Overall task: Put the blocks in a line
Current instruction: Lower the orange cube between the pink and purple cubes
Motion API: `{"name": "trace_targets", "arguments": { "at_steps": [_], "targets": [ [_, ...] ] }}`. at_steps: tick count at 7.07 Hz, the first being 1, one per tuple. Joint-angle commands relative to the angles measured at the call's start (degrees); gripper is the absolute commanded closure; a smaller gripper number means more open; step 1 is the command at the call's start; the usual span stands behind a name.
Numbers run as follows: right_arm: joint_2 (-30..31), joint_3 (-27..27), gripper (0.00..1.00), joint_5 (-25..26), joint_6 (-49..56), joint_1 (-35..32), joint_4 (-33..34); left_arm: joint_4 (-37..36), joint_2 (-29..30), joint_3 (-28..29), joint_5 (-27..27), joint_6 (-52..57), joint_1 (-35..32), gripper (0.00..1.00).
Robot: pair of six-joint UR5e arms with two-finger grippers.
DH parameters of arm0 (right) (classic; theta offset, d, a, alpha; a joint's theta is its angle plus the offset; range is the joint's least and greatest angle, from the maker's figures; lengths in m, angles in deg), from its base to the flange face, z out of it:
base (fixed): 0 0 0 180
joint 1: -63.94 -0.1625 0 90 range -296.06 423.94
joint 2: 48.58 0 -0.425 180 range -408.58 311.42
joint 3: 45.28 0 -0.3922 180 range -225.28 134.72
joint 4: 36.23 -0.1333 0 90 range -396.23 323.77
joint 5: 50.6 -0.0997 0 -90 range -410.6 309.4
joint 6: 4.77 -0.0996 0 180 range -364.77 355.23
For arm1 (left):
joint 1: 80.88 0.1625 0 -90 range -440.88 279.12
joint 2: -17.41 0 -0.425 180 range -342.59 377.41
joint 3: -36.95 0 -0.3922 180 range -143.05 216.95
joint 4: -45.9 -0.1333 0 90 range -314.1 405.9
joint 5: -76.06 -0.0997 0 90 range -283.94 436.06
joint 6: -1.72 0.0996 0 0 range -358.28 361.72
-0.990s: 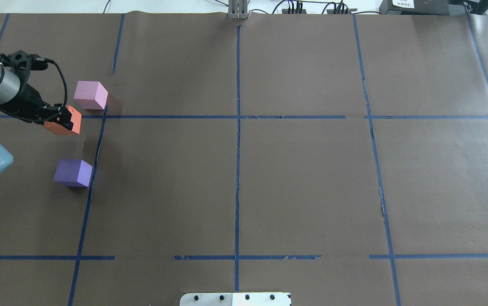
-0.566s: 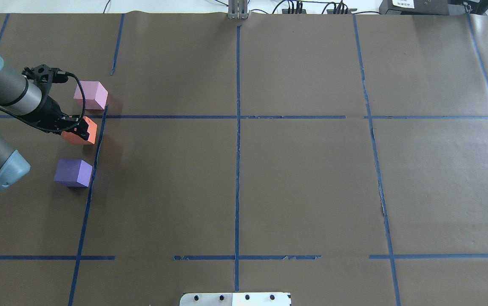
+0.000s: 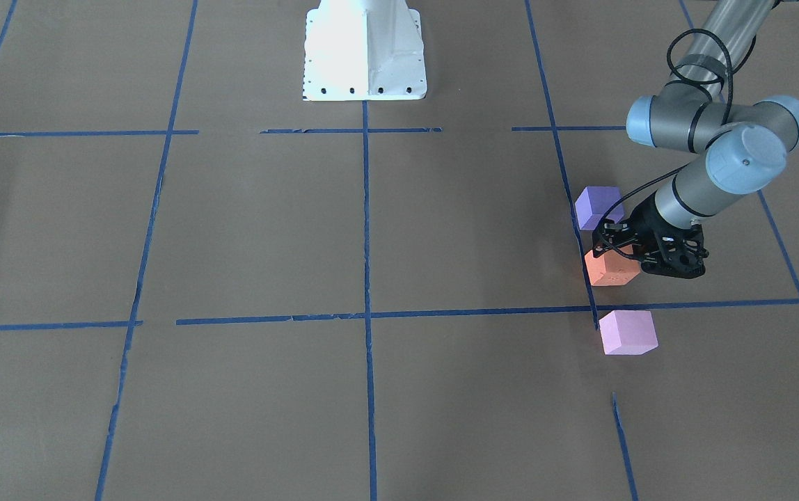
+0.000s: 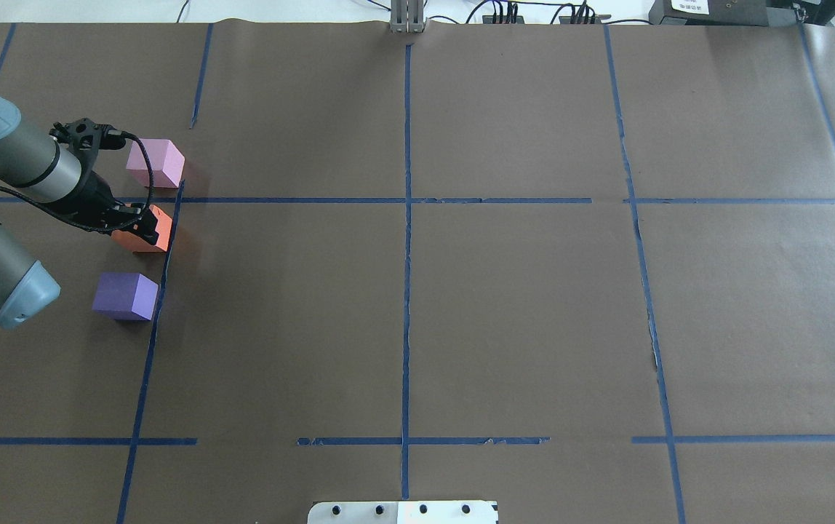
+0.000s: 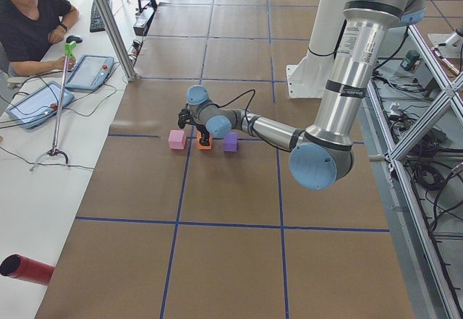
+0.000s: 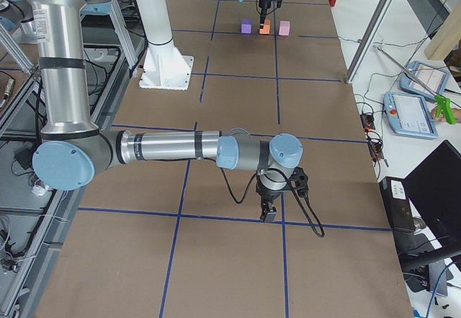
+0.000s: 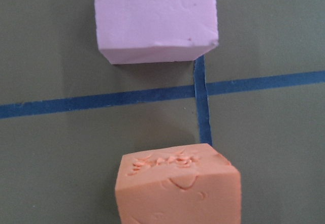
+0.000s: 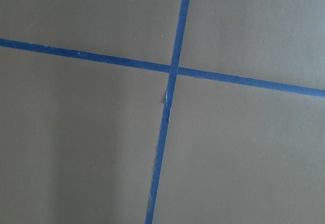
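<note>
Three blocks sit at the table's left side by a blue tape line. The pink block [image 4: 154, 163] is farthest from me, and the purple block [image 4: 125, 295] is nearest. My left gripper [image 4: 139, 227] is shut on the orange block [image 4: 161, 227] and holds it low between the two, near the tape. The front view shows the purple block [image 3: 598, 207], orange block [image 3: 608, 270], pink block [image 3: 627, 332] and left gripper [image 3: 628, 256]. The left wrist view shows the orange block [image 7: 177, 191] below the pink one [image 7: 155, 18]. My right gripper [image 6: 269, 213] hangs low over the table far away; I cannot tell if it is open or shut.
Blue tape lines [image 4: 406, 218] grid the brown paper-covered table. The robot's white base plate [image 3: 365, 52] stands at the near middle edge. An operator [image 5: 32, 22] sits beyond the far edge with tablets [image 5: 88, 71]. A red cylinder [image 5: 25, 270] lies on the side bench.
My left gripper has lowered the orange block in the gap between the pink and purple blocks. The pink and purple blocks have not moved.
</note>
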Motion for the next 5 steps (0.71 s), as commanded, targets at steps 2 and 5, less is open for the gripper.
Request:
{"name": "trace_targets", "arguments": {
  "at_steps": [2,5],
  "targets": [
    [-0.01,0.00,0.00,0.00,0.02,0.00,-0.09,0.65,0.09,0.28,-0.19,0.16,0.17,0.00],
    [0.08,0.00,0.00,0.00,-0.06,0.00,0.00,-0.40,-0.09,-2.33,0.25,0.07,0.00,0.00]
  ]
}}
